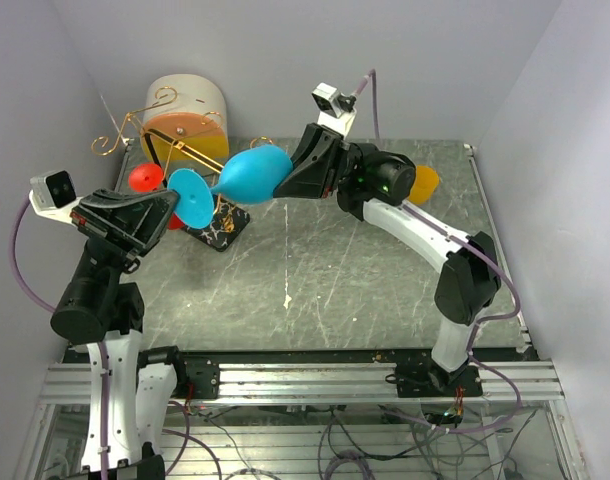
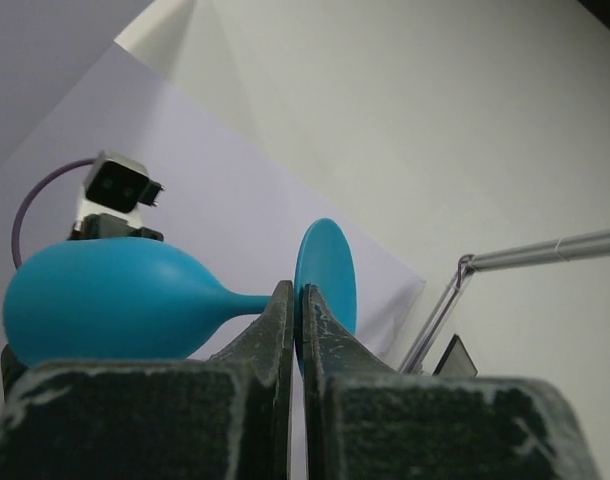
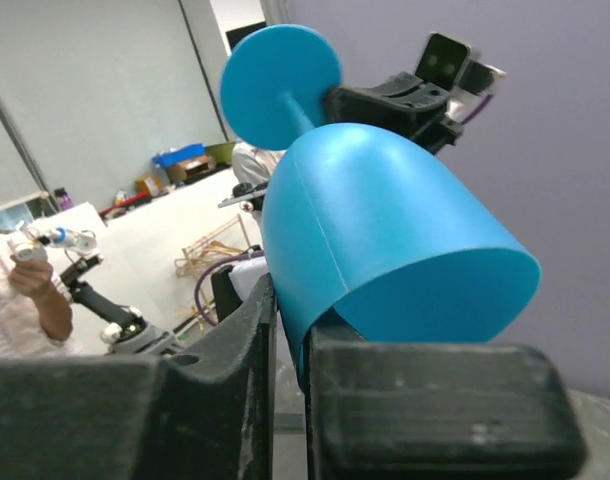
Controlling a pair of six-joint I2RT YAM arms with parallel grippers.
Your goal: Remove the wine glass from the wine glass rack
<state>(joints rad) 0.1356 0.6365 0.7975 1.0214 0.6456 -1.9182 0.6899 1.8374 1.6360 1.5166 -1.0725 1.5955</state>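
A blue wine glass [image 1: 253, 172] lies sideways in the air between my two grippers, in front of the gold wire rack [image 1: 135, 128] on its black speckled base [image 1: 221, 226]. My left gripper [image 1: 173, 205] is shut on the edge of the glass's foot [image 2: 327, 272], with the bowl [image 2: 95, 300] to its right. My right gripper [image 1: 290, 176] is shut on the bowl's rim [image 3: 385, 235], one finger inside and one outside. The foot [image 3: 280, 85] and the left gripper [image 3: 395, 100] show beyond the bowl in the right wrist view.
A red glass [image 1: 145, 179] sits at the rack, beside the left gripper. A cream drum with an orange face [image 1: 185, 112] stands behind the rack. An orange glass [image 1: 423, 183] lies behind the right arm. Walls close in left, back and right.
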